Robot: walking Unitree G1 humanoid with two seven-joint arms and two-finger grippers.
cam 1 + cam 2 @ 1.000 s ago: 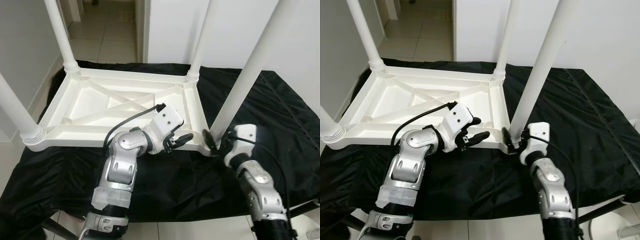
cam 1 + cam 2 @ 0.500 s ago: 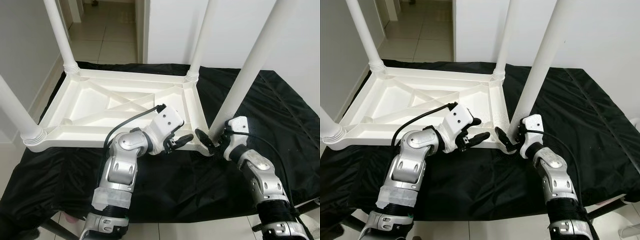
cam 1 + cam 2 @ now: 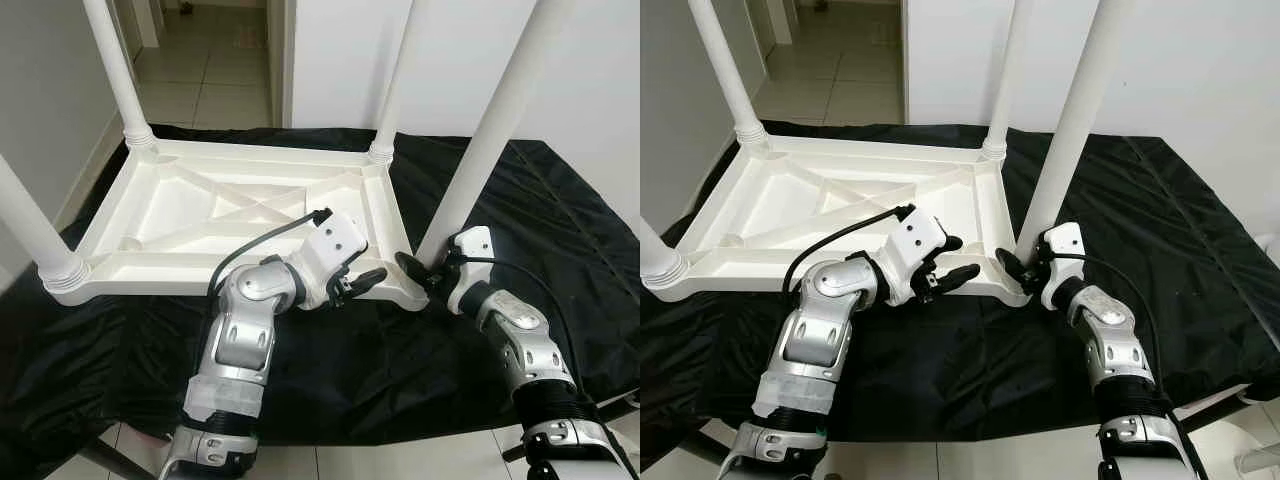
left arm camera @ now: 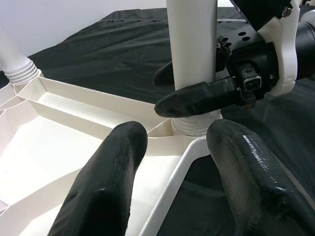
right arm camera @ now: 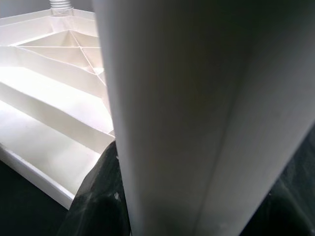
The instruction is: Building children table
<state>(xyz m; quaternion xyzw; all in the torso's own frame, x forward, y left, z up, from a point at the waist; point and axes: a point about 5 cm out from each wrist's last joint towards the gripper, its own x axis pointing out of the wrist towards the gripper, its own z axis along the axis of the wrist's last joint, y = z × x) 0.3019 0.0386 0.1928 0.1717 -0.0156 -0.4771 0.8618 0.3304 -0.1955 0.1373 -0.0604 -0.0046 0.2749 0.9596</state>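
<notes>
Four white plastic tube legs stand up from the white plastic children's table top (image 3: 240,215), which lies upside down on the black cloth-covered bench (image 3: 560,215), with the near-left leg (image 3: 30,225) at its front left corner. At the top's near edge, right of middle, the left gripper (image 3: 362,283) rests with its jaws apart, one finger inside the rim and one outside. Just beside it at the front right corner, the right gripper (image 3: 1018,266) has its jaws clamped around the base of the near-right leg (image 3: 485,140).
</notes>
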